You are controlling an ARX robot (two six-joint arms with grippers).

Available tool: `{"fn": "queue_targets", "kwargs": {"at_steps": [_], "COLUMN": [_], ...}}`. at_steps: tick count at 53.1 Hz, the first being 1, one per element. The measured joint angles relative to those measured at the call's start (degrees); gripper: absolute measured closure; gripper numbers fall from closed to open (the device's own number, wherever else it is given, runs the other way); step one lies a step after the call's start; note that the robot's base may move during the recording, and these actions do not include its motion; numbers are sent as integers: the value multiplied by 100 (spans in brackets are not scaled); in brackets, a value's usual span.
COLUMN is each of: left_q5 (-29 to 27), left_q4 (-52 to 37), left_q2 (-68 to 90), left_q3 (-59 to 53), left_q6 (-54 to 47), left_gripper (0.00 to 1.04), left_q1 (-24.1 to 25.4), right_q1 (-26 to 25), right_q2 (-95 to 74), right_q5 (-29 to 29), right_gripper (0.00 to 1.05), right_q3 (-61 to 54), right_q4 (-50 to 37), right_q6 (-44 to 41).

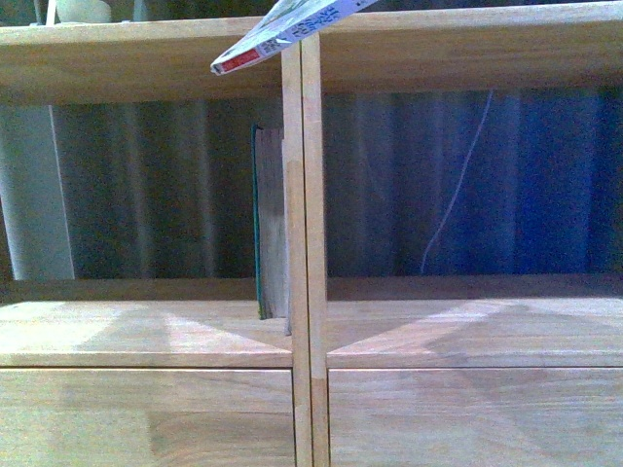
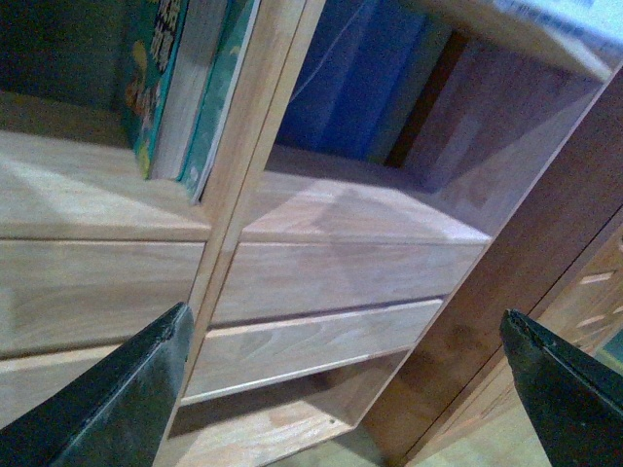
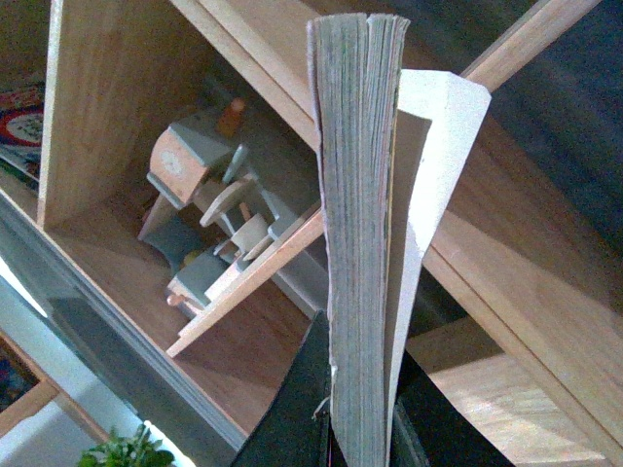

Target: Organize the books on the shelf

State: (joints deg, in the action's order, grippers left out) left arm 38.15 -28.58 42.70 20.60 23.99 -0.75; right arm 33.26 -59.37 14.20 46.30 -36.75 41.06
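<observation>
Teal book (image 1: pixel 261 224) stood upright in the left bay of the shelf (image 1: pixel 146 331), pressed against the central upright (image 1: pixel 304 243), so I judged that one already placed. The paperback (image 1: pixel 292 29) was up high and tilted, red spine end lowest, in front of the top board and across the line of the upright. R gripper (image 3: pixel 365 389) had its jaws clamped on the paperback's lower edge, page block pointing away from the wrist. L gripper (image 2: pixel 346 316) hung low in front of the drawers w/ jaws wide apart, holding nothing.

Risks as I read them:
- One cover leaf had peeled off the page block and curled out. If I'd pushed in like that it could've snagged on a board edge or the upright and folded.
- Grip was on one edge only of a thin, floppy book. Any knock vs. the wood could've twisted or slid it in the jaws.
- Book was angled. Unless squared to vertical first, a corner would likely have hit the upright.
- Slotting it beside the teal book too hard might've tipped that one over.
</observation>
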Motion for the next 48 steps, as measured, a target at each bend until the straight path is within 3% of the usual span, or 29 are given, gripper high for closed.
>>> {"fn": "queue_targets", "kwargs": {"at_steps": [12,23,33,48], "left_q5": [269,-317,-837,-1259], "left_q4": [-1329,-2164,-2439,-2887], "left_q2": [938,1521,1974,2424], "left_q3": [647,946,1147,1480], "left_q6": [2026,3748,4284,4592], "left_gripper": [7,7,7,7], "left_q1": [13,-413,-1069,-1239], "right_q1": [291,411,529,756], "right_q2": [-136,-240,-295,-317], "right_q5": [-31,-20,-39,-181], "right_gripper": [97,97,97,97], "right_q3": [0,4,48,197], "right_q4": [-136,-166,-219,-133], "right_q6": [-15,7,122,186]}}
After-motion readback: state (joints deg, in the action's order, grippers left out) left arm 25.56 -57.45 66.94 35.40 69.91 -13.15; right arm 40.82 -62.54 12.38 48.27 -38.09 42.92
